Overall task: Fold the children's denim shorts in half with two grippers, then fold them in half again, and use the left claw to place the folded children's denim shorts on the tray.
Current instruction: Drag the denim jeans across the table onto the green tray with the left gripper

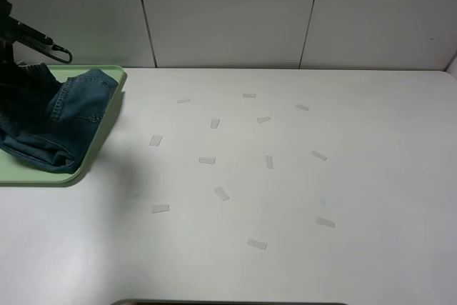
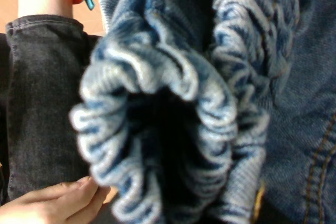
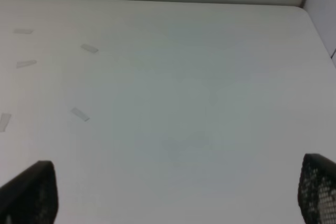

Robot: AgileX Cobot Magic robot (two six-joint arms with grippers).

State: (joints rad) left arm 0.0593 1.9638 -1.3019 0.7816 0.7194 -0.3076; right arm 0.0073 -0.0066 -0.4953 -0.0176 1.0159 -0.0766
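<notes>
The blue children's denim shorts (image 1: 71, 116) lie bunched on the green tray (image 1: 43, 176) at the far left, one edge lying just inside the tray's right rim. My left gripper (image 1: 21, 80) is raised above the table at the tray's left side. Its fingers are hidden. In the left wrist view the gathered elastic waistband (image 2: 157, 103) fills the frame right up against the camera, so the gripper looks shut on the cloth. My right gripper (image 3: 170, 198) is open and empty above bare table. It is outside the exterior view.
Several small pieces of clear tape (image 1: 221, 193) are scattered over the middle of the white table (image 1: 357, 162). A person's dark-trousered leg (image 2: 42, 103) and hand (image 2: 58, 203) show beside the tray in the left wrist view. A panelled wall stands behind the table.
</notes>
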